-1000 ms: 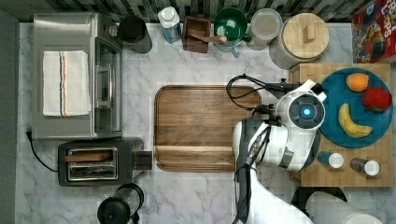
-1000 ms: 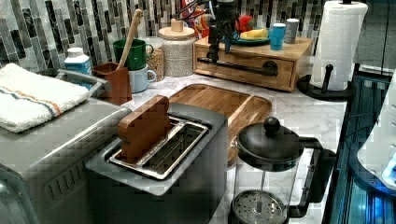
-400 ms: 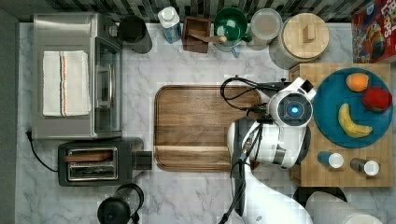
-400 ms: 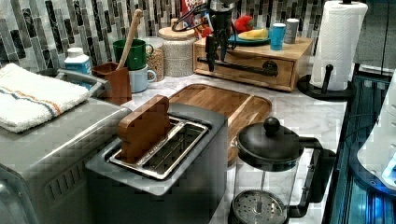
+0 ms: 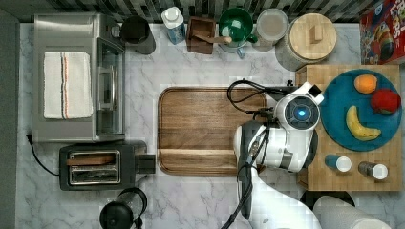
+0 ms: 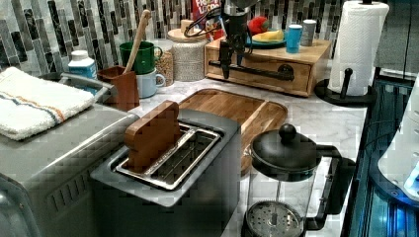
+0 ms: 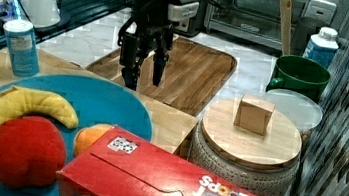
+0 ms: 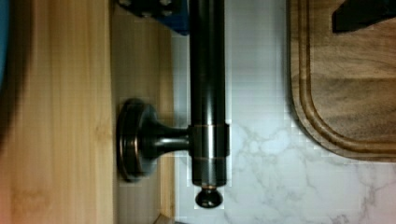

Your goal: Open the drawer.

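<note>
The jaws [image 6: 231,61] hang pointing down in front of the drawer [image 6: 257,74], spread apart, with one finger on each side of the long black handle [image 6: 252,72] near its end in the left view's left. In the wrist view the handle [image 8: 207,93] runs between the fingers: a blue-tipped finger [image 8: 163,11] sits between the bar and the drawer front [image 8: 135,70], and a dark finger [image 8: 364,14] shows on the other side, over the tray [image 8: 345,93]. Neither finger clearly presses on the bar. The bracket [image 8: 149,140] joins the bar to the drawer front near the bar's knobbed end.

The drawer is the front of a light wooden box [image 5: 377,176] at the top view's right on the marble table [image 5: 200,67]. It looks shut, its front flush with the box. On the box stand a blue plate [image 5: 344,95] with a banana [image 5: 360,125], an orange [image 5: 366,84] and a red fruit [image 5: 385,101], and also a blue cup [image 5: 337,162] and a shaker [image 5: 373,170].

In the right view the jaws [image 7: 142,74] reach down past the box edge, above the brown tray [image 7: 190,75]. The arm [image 5: 286,143] stands between tray and box in the top view. A toaster oven [image 5: 79,76] and a toaster [image 5: 100,164] are close together at the top view's left.
</note>
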